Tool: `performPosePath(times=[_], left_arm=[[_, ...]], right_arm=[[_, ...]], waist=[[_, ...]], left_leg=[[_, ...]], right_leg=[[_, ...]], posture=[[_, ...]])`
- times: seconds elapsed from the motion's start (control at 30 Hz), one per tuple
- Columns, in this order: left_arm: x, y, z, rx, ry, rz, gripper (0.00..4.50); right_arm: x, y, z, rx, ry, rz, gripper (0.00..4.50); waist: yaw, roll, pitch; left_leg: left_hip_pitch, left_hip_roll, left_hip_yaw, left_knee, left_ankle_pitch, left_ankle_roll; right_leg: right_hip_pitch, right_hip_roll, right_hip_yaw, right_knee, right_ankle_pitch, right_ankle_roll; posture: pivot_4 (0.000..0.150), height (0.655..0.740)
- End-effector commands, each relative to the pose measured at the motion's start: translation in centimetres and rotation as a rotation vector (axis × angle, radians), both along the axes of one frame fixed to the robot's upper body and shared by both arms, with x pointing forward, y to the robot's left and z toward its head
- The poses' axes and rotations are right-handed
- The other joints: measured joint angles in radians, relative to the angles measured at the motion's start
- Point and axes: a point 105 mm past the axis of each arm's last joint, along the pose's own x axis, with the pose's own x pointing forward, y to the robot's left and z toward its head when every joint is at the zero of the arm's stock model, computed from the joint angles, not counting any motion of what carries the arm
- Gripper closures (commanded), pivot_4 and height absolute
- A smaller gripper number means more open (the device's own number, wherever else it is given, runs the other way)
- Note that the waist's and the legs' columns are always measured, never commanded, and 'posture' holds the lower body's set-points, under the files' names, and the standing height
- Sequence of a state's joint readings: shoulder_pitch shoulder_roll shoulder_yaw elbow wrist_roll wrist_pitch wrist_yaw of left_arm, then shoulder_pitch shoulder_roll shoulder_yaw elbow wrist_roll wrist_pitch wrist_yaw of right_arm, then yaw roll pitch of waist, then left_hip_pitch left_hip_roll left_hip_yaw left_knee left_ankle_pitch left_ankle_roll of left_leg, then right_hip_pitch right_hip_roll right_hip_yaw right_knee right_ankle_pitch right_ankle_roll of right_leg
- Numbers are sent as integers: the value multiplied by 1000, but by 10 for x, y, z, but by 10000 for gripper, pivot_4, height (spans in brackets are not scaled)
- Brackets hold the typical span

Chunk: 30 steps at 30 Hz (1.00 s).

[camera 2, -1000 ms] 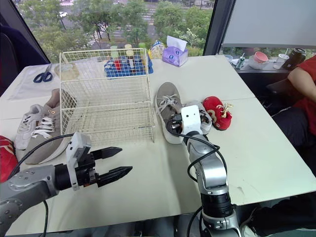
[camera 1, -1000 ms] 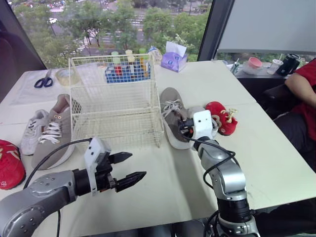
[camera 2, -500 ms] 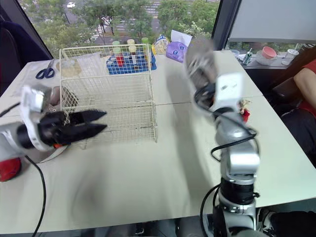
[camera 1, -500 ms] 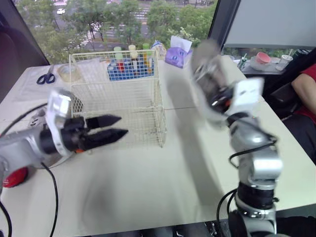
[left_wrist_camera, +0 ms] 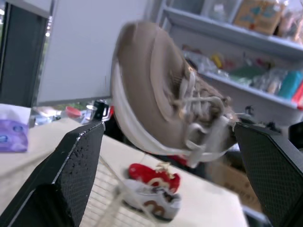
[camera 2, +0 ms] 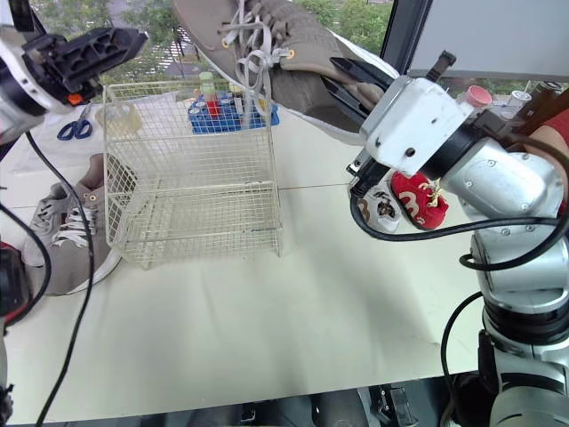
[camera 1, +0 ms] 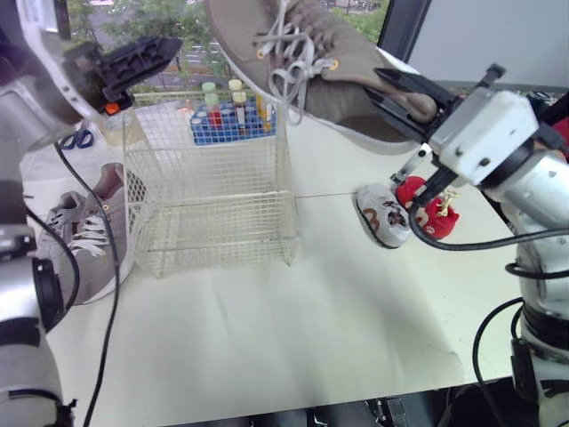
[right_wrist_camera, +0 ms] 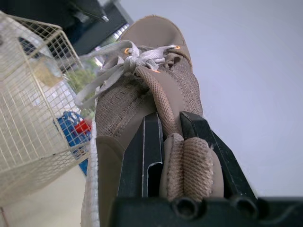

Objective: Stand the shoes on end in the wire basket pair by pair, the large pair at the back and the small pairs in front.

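Taupe large shoe (camera 1: 302, 53) up in the air above the wire basket (camera 1: 204, 94), heel collar pinched in right gripper (right_wrist_camera: 172, 124), left gripper (left_wrist_camera: 169, 127) raised, fingers spread wide, clear of shoe, matching taupe shoe (camera 1: 107, 233) on table (camera 1: 293, 320) left of basket, small red shoe (camera 1: 437, 210) right of it.

Silver-grey arms (camera 2: 502, 178); white wrist housings (camera 2: 409, 120); black cables (camera 1: 462, 246); left hand (left_wrist_camera: 169, 126), right hand (right_wrist_camera: 169, 120) black.
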<state>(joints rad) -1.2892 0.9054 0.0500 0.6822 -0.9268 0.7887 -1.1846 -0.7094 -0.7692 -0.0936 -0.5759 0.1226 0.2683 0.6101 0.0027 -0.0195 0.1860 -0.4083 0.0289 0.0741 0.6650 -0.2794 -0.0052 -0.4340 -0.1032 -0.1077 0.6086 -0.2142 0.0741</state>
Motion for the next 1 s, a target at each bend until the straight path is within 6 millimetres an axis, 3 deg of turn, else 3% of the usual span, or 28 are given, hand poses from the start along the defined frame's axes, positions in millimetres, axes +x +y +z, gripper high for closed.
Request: performPosePath(times=[0.03, 0.23, 0.33, 0.43, 0.57, 0.67, 0.77, 0.87, 1.0], left_arm=[[-1, -3, 13, 55, -76, -41, 0], [-1, -36, 17, 118, -101, -200, 0], [-5, -42, 20, 117, -93, -265, 0], [-7, -44, 19, 109, -65, -303, 8553], [-10, -45, 19, 102, -54, -329, 27599], [-10, -44, 20, 94, -56, -316, 38154], [-9, -33, 25, 34, -44, -261, 38675], [-7, -9, 29, -99, -10, -162, 38675], [-2, 38, 28, -367, 2, 42, 38675]], right_arm=[[-18, 7, 18, -28, -138, 58, 43764], [-17, 18, 9, -114, -172, 103, 43764], [-17, 20, 6, -145, -193, 110, 43764], [-18, 21, 5, -151, -209, 112, 43764], [-17, 21, 5, -156, -225, 113, 43764], [-17, 23, 4, -154, -224, 116, 43764], [-11, 20, 9, -76, -182, 104, 43764], [4, 3, 28, 94, -101, 60, 29037], [19, -33, 59, 377, -18, 63, 8477]], waist=[[1, 0, 0], [6, -3, 2], [5, -4, 2], [1, -4, 3], [-13, -4, 3], [-15, -4, 3], [-15, -4, 3], [-17, -4, 3], [-23, -4, 3]], left_leg=[[0, 0, 0, 0, 0, 0], [-1, 0, 0, 1, 0, 0], [-1, 0, 0, 1, 0, 1], [-1, 1, 0, 1, 0, 1], [-1, 1, 0, 1, 0, 1], [-1, 1, 0, 2, 0, 1], [-1, 2, 0, 3, 0, 1], [0, 2, 0, 3, 0, 0], [2, 4, 0, 3, 1, -1]], right_leg=[[0, 0, 0, 0, 0, -1], [0, 0, 0, 1, 2, -2], [0, 0, 0, 1, 0, 0], [-1, 0, 0, 2, 0, 0], [-1, 0, 0, 2, 1, -2], [-1, 0, 0, 4, 2, -2], [-1, 0, 1, 4, 2, -3], [-1, 0, 2, 5, 2, -3], [-1, 0, 4, 7, 3, -3]], posture=[[1500, 7400], [1500, 7400], [1500, 7400], [1500, 7400], [1500, 7400], [1500, 7400], [1500, 7400], [1500, 7400], [1500, 7400]])
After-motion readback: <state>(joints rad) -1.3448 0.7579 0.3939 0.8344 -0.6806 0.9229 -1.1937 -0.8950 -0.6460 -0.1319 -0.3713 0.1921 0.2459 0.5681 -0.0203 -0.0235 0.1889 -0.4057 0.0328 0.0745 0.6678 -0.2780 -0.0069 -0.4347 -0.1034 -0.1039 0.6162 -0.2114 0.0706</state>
